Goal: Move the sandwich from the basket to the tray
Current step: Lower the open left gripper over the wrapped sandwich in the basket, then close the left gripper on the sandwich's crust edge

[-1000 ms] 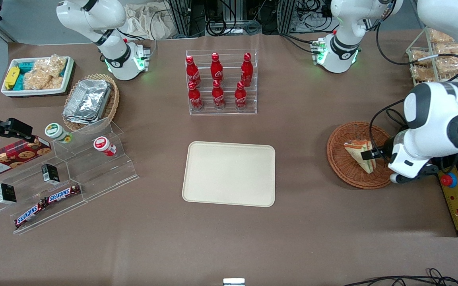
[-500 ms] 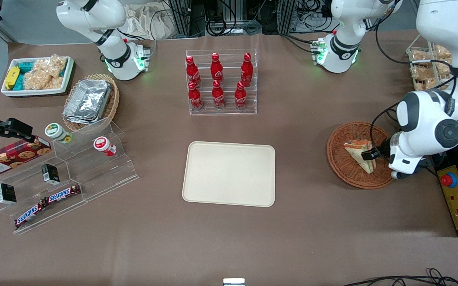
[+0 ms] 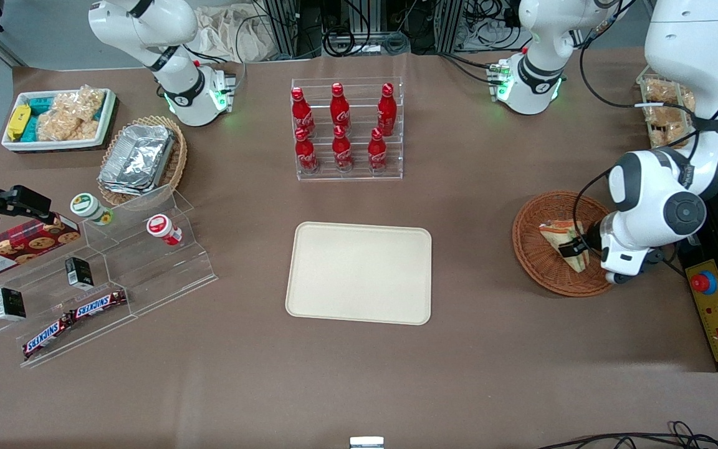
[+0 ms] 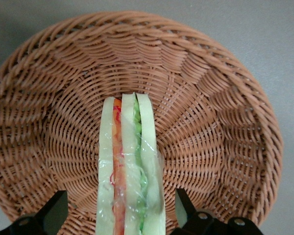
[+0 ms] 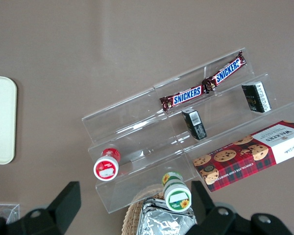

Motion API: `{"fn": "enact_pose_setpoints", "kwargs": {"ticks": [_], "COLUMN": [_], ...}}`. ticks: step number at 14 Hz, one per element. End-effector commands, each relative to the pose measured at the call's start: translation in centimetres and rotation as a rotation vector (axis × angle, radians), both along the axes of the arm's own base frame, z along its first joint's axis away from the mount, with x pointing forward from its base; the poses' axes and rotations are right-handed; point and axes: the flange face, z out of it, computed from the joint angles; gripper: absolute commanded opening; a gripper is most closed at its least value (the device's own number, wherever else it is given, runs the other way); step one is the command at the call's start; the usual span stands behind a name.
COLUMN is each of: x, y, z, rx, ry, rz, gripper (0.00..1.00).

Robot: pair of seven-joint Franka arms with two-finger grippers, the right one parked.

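On the clear stepped display toward the parked arm's end of the desk [image 3: 459, 374], two Snickers bars [image 3: 75, 318] lie end to end, with a red Walkers cookie box [image 3: 13, 246] just above them; six red Coca-Cola bottles [image 3: 341, 128] stand in an acrylic rack. At the working arm's end, the end effector [image 3: 574, 246] hovers over the reddish-brown wicker basket [image 3: 536, 262], its fingers [image 4: 54, 215] spread wide on either side of the wrapped sandwich [image 4: 131, 171] (gaps show on both sides, so no grip). The sandwich stands on edge in the basket. Well apart lies the cream tray [image 3: 359, 272].
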Motion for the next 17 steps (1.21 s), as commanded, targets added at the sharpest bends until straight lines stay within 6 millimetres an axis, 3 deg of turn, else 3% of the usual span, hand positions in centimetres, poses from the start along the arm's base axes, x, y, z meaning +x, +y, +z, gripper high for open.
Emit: {"fn": "enact_pose_setpoints", "kwargs": {"ticks": [1,4,8,10,11,15,17], "x": [-0.5,-0.4,-0.3,-0.2,0.0,2.0,3.4], "y": [-0.4,-0.6,-0.7,-0.8,-1.0,-1.9,-4.0], "z": [-1.3,-1.2,-0.8,0.4,2.0,12.9,18.5], "rx": [0.007,0.01,0.008,0.009,0.01,0.006,0.007], "ry": [-0.012,-0.014,-0.011,0.009,0.031,0.105,0.119], "rz": [0.025,0.052,0.056,0.055,0.052,0.021,-0.022], "gripper": [0.98,0.84,0.39,0.03,0.0,0.0,0.0]}}
